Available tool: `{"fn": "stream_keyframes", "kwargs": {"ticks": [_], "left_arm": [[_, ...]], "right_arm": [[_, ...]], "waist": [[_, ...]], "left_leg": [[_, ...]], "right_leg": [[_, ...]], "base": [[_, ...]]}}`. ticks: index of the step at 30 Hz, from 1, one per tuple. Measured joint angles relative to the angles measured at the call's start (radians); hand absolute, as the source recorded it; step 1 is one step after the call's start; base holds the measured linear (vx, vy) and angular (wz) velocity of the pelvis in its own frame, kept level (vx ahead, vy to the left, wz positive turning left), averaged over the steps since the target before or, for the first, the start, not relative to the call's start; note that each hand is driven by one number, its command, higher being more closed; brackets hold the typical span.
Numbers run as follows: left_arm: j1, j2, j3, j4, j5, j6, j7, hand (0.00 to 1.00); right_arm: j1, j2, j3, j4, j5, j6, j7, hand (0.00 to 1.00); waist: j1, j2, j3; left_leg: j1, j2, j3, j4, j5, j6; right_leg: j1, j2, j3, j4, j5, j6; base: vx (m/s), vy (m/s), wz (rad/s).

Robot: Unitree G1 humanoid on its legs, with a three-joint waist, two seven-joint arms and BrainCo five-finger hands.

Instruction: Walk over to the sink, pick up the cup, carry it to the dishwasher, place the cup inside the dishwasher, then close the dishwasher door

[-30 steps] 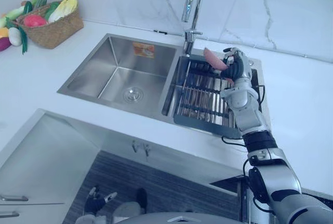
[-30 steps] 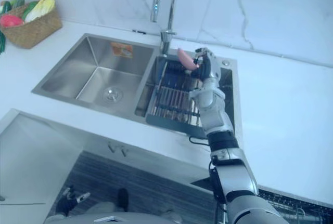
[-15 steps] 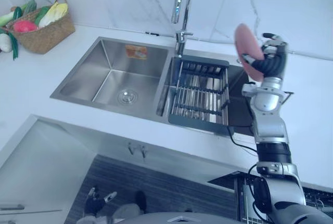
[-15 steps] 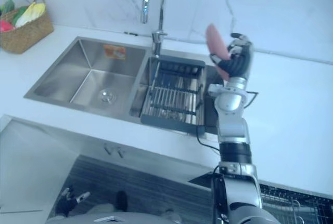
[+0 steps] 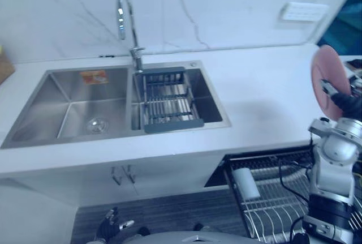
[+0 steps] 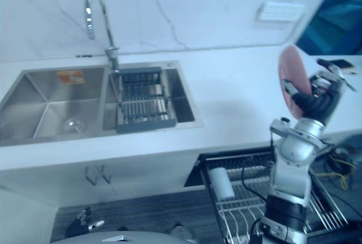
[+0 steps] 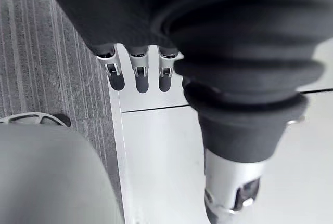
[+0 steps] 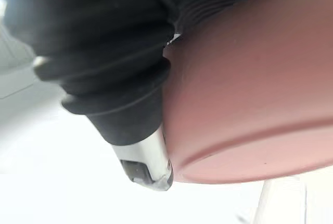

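The robot's right hand (image 6: 319, 99), fingers clamped round the pink cup (image 6: 289, 68), holds it aloft over the open dishwasher rack (image 6: 243, 221), right of the sink (image 6: 34, 94), while its left hand (image 5: 111, 225) hangs low, fingers relaxed.

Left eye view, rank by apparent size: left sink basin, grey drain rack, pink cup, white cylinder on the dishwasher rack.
1. left sink basin
2. grey drain rack
3. pink cup, held up nearer the camera, so its lead over the next is unsure
4. white cylinder
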Motion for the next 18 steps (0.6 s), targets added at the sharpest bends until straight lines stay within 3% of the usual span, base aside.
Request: {"fn": "stream_keyframes", "kwargs": {"ticks": [1, 2, 3, 4, 6, 7, 8, 9, 12, 14, 16, 18], "left_arm": [[0.013, -0.006, 0.012, 0.002, -0.014, 0.016, 0.002, 0.0], [0.008, -0.004, 0.033, 0.004, -0.031, 0.029, 0.004, 0.0], [0.002, -0.002, 0.037, 0.005, -0.04, 0.036, 0.006, 0.0], [-0.006, 0.001, 0.042, 0.008, -0.051, 0.046, 0.013, 0.0], [-0.011, 0.012, 0.044, 0.007, -0.069, 0.046, 0.019, 0.0], [-0.015, 0.03, 0.053, 0.007, -0.077, 0.048, 0.02, 0.0], [-0.022, 0.042, 0.064, 0.009, -0.076, 0.052, 0.021, 0.0], [-0.039, 0.042, 0.079, 0.009, -0.076, 0.069, 0.024, 0.0], [-0.057, -0.005, 0.09, -0.002, -0.062, 0.101, 0.022, 0.0], [-0.052, -0.043, 0.093, -0.001, -0.027, 0.101, 0.022, 0.0], [-0.04, -0.063, 0.092, -0.003, -0.009, 0.099, 0.022, 0.0], [-0.03, -0.068, 0.092, -0.003, -0.001, 0.092, 0.023, 0.0]], "right_arm": [[-0.002, 0.025, 0.019, -0.003, 0.002, -0.024, 0.003, 1.0], [0.003, 0.039, 0.046, -0.01, 0.001, -0.044, 0.021, 1.0], [0.007, 0.047, 0.048, -0.017, 0.0, -0.048, 0.024, 1.0], [0.011, 0.058, 0.049, -0.03, -0.001, -0.057, 0.024, 1.0], [0.011, 0.057, 0.059, -0.044, -0.007, -0.082, 0.024, 1.0], [0.012, 0.057, 0.081, -0.07, -0.008, -0.094, 0.025, 1.0], [0.01, 0.056, 0.092, -0.083, -0.01, -0.106, 0.029, 1.0], [0.003, 0.049, 0.109, -0.098, -0.012, -0.107, 0.037, 1.0], [-0.004, 0.035, 0.118, -0.106, -0.029, -0.063, 0.068, 1.0], [0.008, 0.013, 0.118, -0.106, -0.032, -0.02, 0.108, 1.0], [0.029, 0.01, 0.119, -0.106, -0.047, -0.003, 0.125, 1.0], [0.042, 0.013, 0.124, -0.106, -0.05, 0.015, 0.148, 1.0]], "waist": [[0.014, 0.003, -0.006], [0.021, -0.007, 0.001], [0.022, -0.008, 0.004], [0.026, -0.006, 0.006], [0.032, -0.035, -0.003], [0.047, -0.067, -0.006], [0.056, -0.086, -0.009], [0.065, -0.088, -0.007], [0.057, -0.03, 0.015], [0.054, 0.013, 0.023], [0.048, 0.042, 0.024], [0.047, 0.048, 0.025]], "left_leg": [[-0.003, 0.033, 0.071, 0.0, -0.005, 0.013], [0.001, 0.066, 0.123, 0.0, -0.003, 0.008], [0.004, 0.083, 0.139, 0.0, -0.003, -0.001], [0.011, 0.113, 0.169, 0.0, 0.001, -0.016], [0.02, 0.137, 0.208, 0.0, 0.018, -0.049], [0.027, 0.14, 0.247, 0.0, 0.033, -0.074], [0.027, 0.137, 0.269, 0.001, 0.042, -0.085], [0.021, 0.15, 0.281, 0.005, 0.065, -0.098], [0.024, 0.188, 0.296, 0.005, 0.1, -0.121], [0.015, 0.194, 0.288, 0.0, 0.112, -0.124], [0.005, 0.193, 0.266, 0.0, 0.115, -0.124], [-0.001, 0.193, 0.257, 0.0, 0.116, -0.125]], "right_leg": [[-0.025, -0.032, -0.088, 0.08, 0.012, -0.085], [-0.048, -0.072, -0.148, 0.2, 0.005, -0.133], [-0.045, -0.09, -0.17, 0.251, -0.003, -0.14], [-0.022, -0.12, -0.194, 0.318, -0.016, -0.13], [0.031, -0.149, -0.196, 0.308, -0.013, -0.102], [0.077, -0.153, -0.2, 0.22, 0.081, -0.085], [0.095, -0.147, -0.192, 0.156, 0.117, -0.036], [0.115, -0.102, -0.199, 0.059, 0.117, 0.008], [0.152, -0.028, -0.197, -0.066, 0.135, 0.038], [0.156, -0.012, -0.203, -0.096, 0.13, 0.069], [0.153, -0.01, -0.215, -0.101, 0.124, 0.078], [0.151, -0.009, -0.22, -0.105, 0.121, 0.084]], "base": [[-0.14, -0.01, -1.58], [-0.14, -0.035, -1.52], [-0.14, -0.067, -1.12], [-0.08, -0.09, -0.73], [-0.07, -0.217, -0.86], [-0.05, -0.293, -0.95], [-0.04, -0.33, -0.96], [-0.06, -0.306, -0.76], [-0.11, -0.208, -0.33], [-0.14, -0.121, -0.02], [-0.11, 0.0, 0.14], [-0.07, 0.018, 0.11]]}}
